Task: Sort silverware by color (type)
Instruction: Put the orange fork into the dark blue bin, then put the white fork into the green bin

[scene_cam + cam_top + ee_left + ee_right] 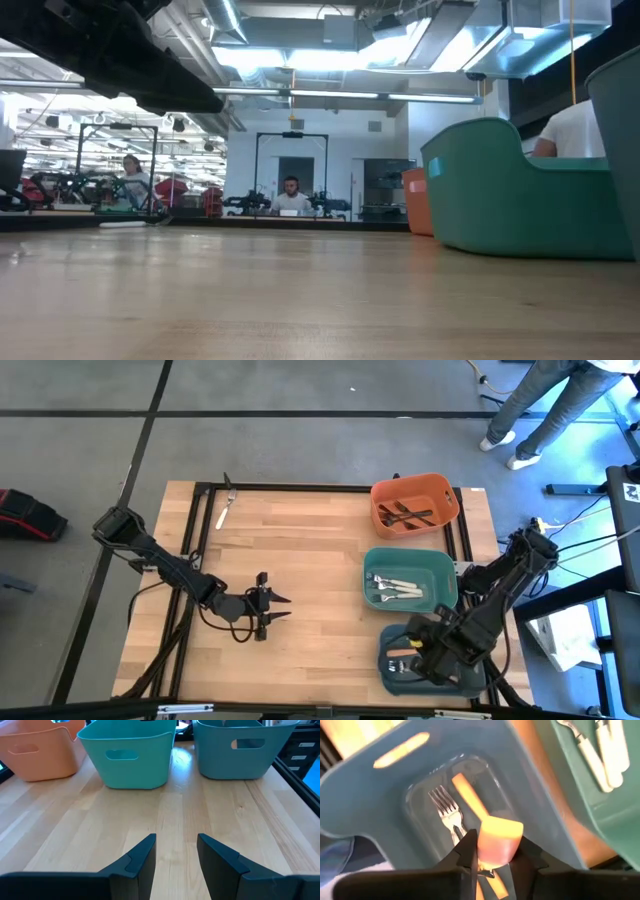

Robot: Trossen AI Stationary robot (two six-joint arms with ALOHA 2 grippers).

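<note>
Three bins point(415, 503) on wood table point(300, 560) | left fingers point(175, 857) spread | right fingers point(495, 852) pinching orange-handled fork point(497, 840)

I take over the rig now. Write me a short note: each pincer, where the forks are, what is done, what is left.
Right pincer: over the blue bin, shut on an orange-handled fork; others lie inside.
Left pincer: open, empty, mid-table.
Done: dark forks in the orange bin, pale-handled forks in the teal bin.
Left: release the held fork; one fork lies at the table's far edge.
</note>
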